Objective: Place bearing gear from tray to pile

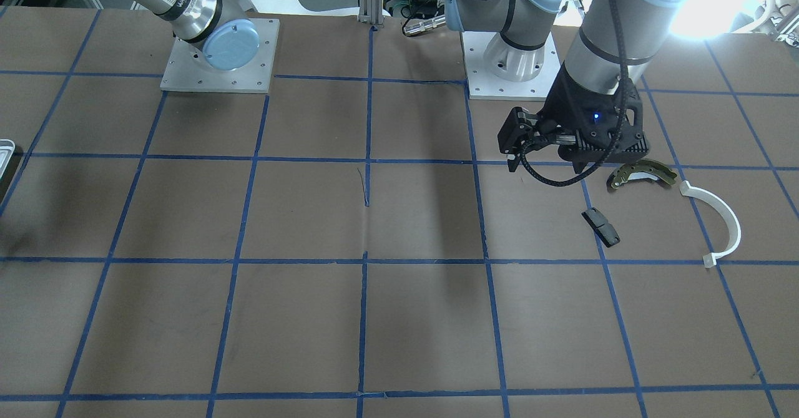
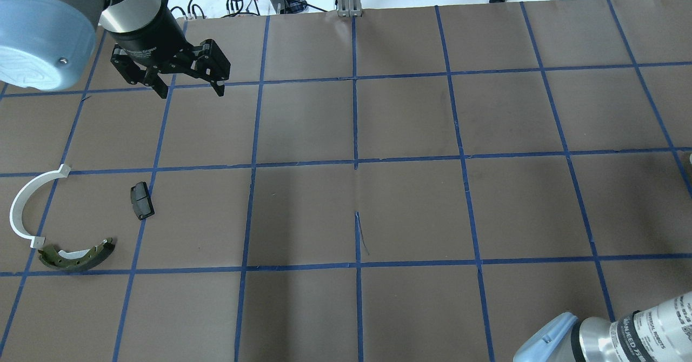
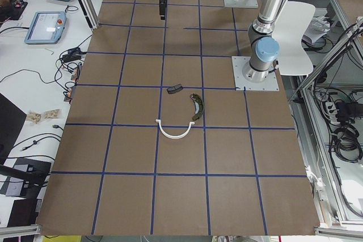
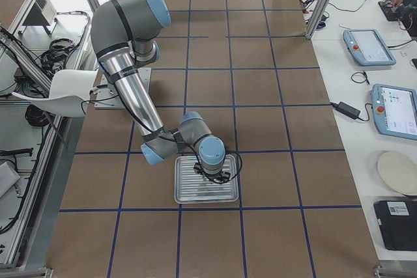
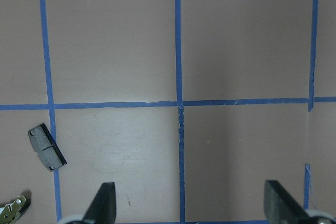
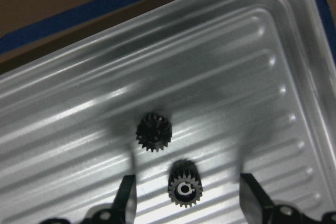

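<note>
One gear (image 6: 185, 186) between spread right fingers (image 6: 127, 195) — tray rim (image 6: 210, 1) apart.

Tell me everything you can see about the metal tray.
The tray is shallow, silvery metal, with a ribbed floor, raised rim and rounded corners. It lies flat on the brown table. Two small toothed gears rest in it, apart: a dark gear and a pale-bored gear. The right gripper hangs open over it, fingers either side of the pale-bored gear.
</note>
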`<state>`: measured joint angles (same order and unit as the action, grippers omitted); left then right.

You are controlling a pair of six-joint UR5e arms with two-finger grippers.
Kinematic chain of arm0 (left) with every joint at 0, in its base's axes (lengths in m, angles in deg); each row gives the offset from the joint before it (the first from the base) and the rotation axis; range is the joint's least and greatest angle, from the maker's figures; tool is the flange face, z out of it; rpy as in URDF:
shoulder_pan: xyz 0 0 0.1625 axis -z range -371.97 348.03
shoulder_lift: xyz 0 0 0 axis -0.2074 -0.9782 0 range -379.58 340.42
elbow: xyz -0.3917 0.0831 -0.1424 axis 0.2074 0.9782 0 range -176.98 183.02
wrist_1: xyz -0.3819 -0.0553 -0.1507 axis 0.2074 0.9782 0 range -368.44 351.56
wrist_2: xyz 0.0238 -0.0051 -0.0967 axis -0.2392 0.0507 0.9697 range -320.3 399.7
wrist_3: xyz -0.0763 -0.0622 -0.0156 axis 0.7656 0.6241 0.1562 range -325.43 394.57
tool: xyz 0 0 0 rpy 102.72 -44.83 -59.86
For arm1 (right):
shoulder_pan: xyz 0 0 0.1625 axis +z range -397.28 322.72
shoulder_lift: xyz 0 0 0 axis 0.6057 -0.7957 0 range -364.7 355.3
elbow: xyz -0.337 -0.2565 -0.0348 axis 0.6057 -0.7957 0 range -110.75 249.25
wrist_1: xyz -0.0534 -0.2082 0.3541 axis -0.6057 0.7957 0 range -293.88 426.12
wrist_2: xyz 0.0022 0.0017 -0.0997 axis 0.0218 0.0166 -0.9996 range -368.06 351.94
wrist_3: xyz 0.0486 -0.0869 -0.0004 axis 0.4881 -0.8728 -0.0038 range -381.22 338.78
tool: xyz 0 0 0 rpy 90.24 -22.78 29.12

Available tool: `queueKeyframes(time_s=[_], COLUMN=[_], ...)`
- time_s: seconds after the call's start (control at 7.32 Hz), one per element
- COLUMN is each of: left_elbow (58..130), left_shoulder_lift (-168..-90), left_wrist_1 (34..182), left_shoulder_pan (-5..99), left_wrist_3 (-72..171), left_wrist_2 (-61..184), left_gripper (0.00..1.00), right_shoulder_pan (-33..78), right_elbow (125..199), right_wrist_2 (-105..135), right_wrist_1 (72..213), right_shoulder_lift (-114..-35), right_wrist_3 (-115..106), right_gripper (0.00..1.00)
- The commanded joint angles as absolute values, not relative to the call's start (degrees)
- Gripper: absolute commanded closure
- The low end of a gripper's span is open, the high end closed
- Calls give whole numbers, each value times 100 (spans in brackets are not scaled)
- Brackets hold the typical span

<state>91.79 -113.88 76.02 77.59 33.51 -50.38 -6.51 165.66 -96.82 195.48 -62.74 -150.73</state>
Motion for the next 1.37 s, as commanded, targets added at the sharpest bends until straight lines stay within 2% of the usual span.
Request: queueKeyframes(time_s=[0.0,0.14,0.27,0.55,0.68,1.23], left_elbow=[9170,9170,9170,9170,9179,9170], left_shoulder_lift=[-11388,-11388,-11371,-11388,-11388,-11371], left_wrist_1=[7602,7602,7602,7602,7602,7602], left_shoulder_pan=[7759,7759,7759,7759,7759,7759], left_wrist_3=[3351,3351,3351,3351,3351,3351], left_wrist_2=[-5038,-5038,-5047,-5047,-5047,-5047], left_gripper=[0,0,0,0,0,0], right_shoulder_pan=[-651,-651,-651,-660,-660,-110], right_elbow=[16566,16566,16566,16505,16514,16610], right_wrist_2=[-9692,-9709,-9727,-9762,-9762,-9753], right_wrist_1=[19549,19549,19549,19497,19401,17174], right_shoulder_lift=[-6253,-6253,-6253,-6306,-6480,-8025], right_wrist_3=[-15060,-15051,-15025,-14850,-14683,-12920], right_gripper=[45,69,86,91,90,87])
